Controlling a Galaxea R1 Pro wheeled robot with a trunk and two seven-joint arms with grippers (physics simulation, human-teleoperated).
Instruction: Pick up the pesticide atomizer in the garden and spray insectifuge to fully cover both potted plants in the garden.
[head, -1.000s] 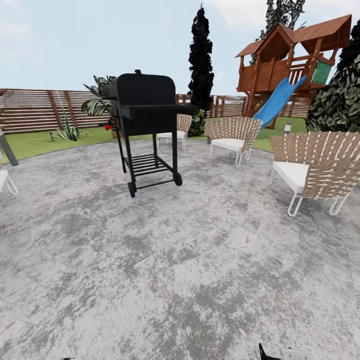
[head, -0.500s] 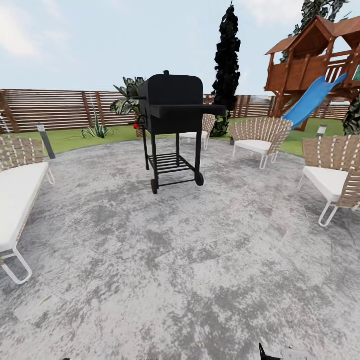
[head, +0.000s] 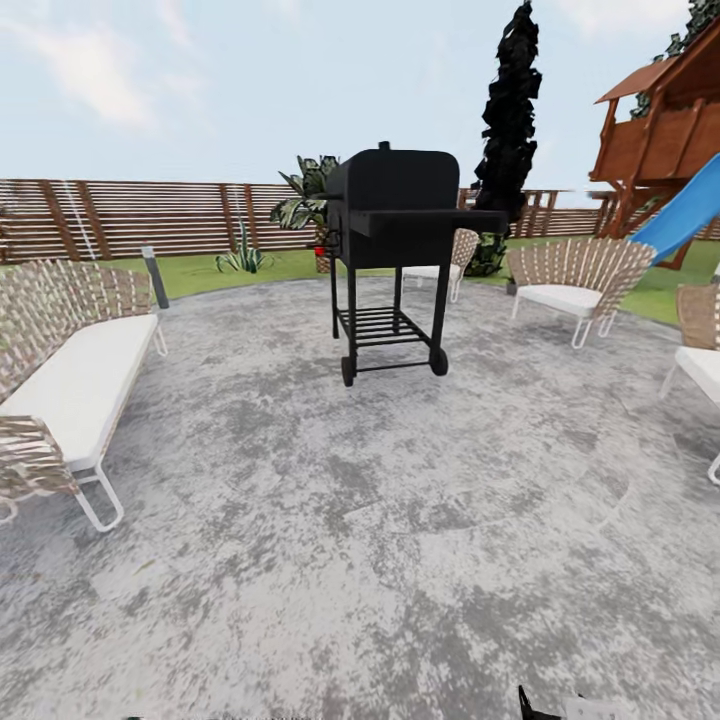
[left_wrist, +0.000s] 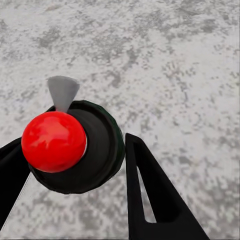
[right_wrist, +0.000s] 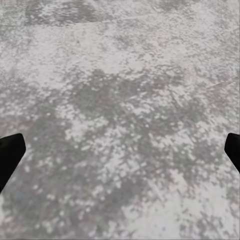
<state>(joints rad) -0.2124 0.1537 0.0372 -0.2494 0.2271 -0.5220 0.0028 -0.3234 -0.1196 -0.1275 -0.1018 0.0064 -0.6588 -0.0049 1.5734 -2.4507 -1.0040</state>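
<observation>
One gripper loaded: left gripper (left_wrist: 75, 165) clamped on atomizer (left_wrist: 70, 145), right gripper (right_wrist: 120, 150) apart. Transit step; next, find potted plants, maybe behind grill (head: 400, 215) at 12 o'clock.

The left gripper (left_wrist: 72, 165) is being seen in the left wrist view with its two black fingers (left_wrist: 150, 195) spread to either side of the pesticide atomizer (left_wrist: 75, 145); the round dark body with the red knob is being held between them, one finger close against it on each side. The left gripper is being pointed downward. The right gripper (right_wrist: 120, 150) is being held wide apart in the right wrist view, only the black fingertips (right_wrist: 10, 152) being shown at the two edges, nothing being gripped between them, and is likewise being pointed down. A small black tip of the robot is being glimpsed at the head view's lower edge.
</observation>
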